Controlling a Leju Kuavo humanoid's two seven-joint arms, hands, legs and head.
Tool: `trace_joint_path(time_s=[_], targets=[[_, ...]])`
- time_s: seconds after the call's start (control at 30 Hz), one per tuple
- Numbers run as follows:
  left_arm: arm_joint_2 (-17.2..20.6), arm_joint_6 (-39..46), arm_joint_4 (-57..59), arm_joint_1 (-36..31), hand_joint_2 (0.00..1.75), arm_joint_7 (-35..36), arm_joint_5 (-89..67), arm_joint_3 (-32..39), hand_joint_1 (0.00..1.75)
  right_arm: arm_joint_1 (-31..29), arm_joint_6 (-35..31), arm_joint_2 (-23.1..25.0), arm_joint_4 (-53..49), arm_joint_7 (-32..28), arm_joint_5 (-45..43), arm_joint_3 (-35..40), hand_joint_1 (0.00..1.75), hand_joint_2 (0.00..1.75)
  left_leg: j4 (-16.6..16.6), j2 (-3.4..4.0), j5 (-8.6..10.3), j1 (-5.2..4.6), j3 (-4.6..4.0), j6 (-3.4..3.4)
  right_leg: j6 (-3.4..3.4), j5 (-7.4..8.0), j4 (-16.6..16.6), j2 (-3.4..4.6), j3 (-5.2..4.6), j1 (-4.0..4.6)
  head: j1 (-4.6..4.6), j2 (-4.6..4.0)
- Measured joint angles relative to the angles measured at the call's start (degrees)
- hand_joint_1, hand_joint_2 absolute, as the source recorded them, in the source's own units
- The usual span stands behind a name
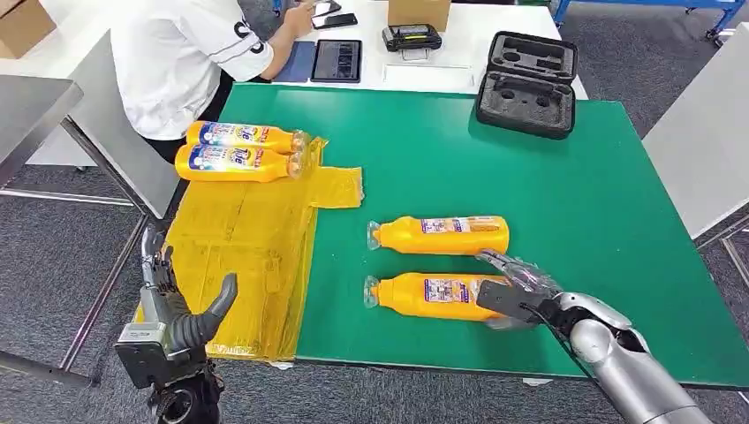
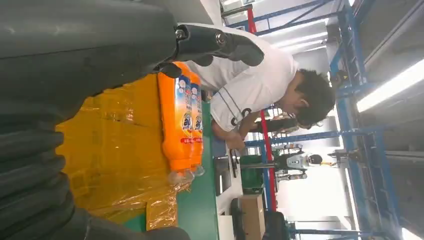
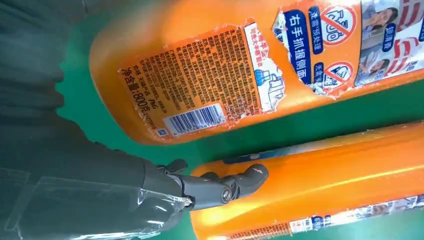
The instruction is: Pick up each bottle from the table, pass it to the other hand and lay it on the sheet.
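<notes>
Green table carries yellow sheet at left; person sits beyond. My right hand touches the near bottle; my left hand hangs open, empty.

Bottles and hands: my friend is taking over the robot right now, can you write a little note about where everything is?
Right hand: at the base end of the near bottle on the green table, fingers touching it; a firm grip can't be confirmed.
Left hand: open, empty, waiting beside the yellow sheet.
Done: two bottles lie side by side at the sheet's far end.
Left: the near bottle and the far bottle, both lying on the table. Each needs lifting, passing to the left hand and laying on the sheet.
</notes>
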Motion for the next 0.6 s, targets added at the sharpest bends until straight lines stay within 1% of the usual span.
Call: trace_joint_path(time_s=[0.27,0.3,0.33,0.37,0.4,0.43,0.47,0.53,0.6], targets=[[0.0,0.0,0.2,0.0,1.75,0.0,0.7,0.0,0.00,-0.2,1.3,-0.5,0.9,-0.2,-1.1,1.1,0.00,1.75,0.0,0.00,0.00,-0.01,0.01,0.00,0.00,0.00,0.0,0.00,0.00,-0.01,0.00,0.00],[0.0,0.0,0.3,0.0,1.75,0.0,0.8,0.0,0.00,-0.2,1.4,-0.7,1.0,-0.3,-1.1,1.3,0.10,1.75,0.0,0.00,0.00,-0.01,0.00,0.00,0.00,0.00,0.0,0.00,0.00,-0.01,0.02,0.00],[0.0,0.0,0.4,0.0,1.75,0.0,1.1,0.0,0.00,-0.1,1.4,-0.8,1.0,-0.3,-1.1,1.5,0.26,1.75,0.0,0.00,0.00,-0.01,0.01,0.00,0.00,0.00,0.0,0.00,-0.01,0.00,0.00,0.00],[0.0,0.0,0.5,0.0,1.75,0.0,1.1,0.0,0.00,0.1,1.4,-1.0,0.9,-0.3,-1.1,1.6,0.93,1.75,0.0,0.00,0.00,0.00,0.01,0.00,0.00,0.00,0.0,0.00,-0.01,0.00,0.00,0.00],[0.0,0.0,0.5,0.0,1.75,0.0,1.2,0.0,0.00,0.4,1.4,-1.2,0.9,-0.3,-1.1,1.7,1.33,1.75,0.0,0.00,0.00,0.00,0.01,0.00,0.00,0.00,0.0,0.00,-0.01,0.00,0.02,0.00],[0.0,-0.1,0.6,0.0,1.75,0.0,1.2,0.0,0.00,0.7,1.3,-1.2,0.9,-0.3,-1.1,1.8,1.38,1.75,0.0,0.00,0.00,0.00,0.01,0.00,0.00,0.00,0.0,0.00,-0.01,0.00,0.02,0.00],[0.0,-0.2,0.7,0.0,1.75,0.0,1.4,0.0,0.00,1.0,1.2,-1.4,0.8,-0.3,-1.1,1.8,1.52,1.75,0.0,0.00,-0.01,0.00,0.01,0.00,0.00,0.00,0.0,0.00,-0.02,0.00,0.00,0.00],[0.0,-0.5,0.9,-0.1,1.75,0.0,1.6,0.0,0.00,1.5,1.1,-1.9,0.3,-0.3,-1.1,1.9,1.55,1.75,0.0,0.00,-0.01,0.00,0.01,-0.01,0.00,-0.01,0.0,0.00,-0.02,0.00,0.02,0.00],[0.0,-0.7,1.2,-0.2,1.75,0.0,1.7,0.0,0.00,2.1,0.9,-2.4,-0.3,-0.2,-1.1,1.9,1.54,1.75,0.0,0.00,-0.01,0.00,0.01,-0.01,0.00,-0.01,0.0,0.00,-0.02,0.00,0.00,0.00]])
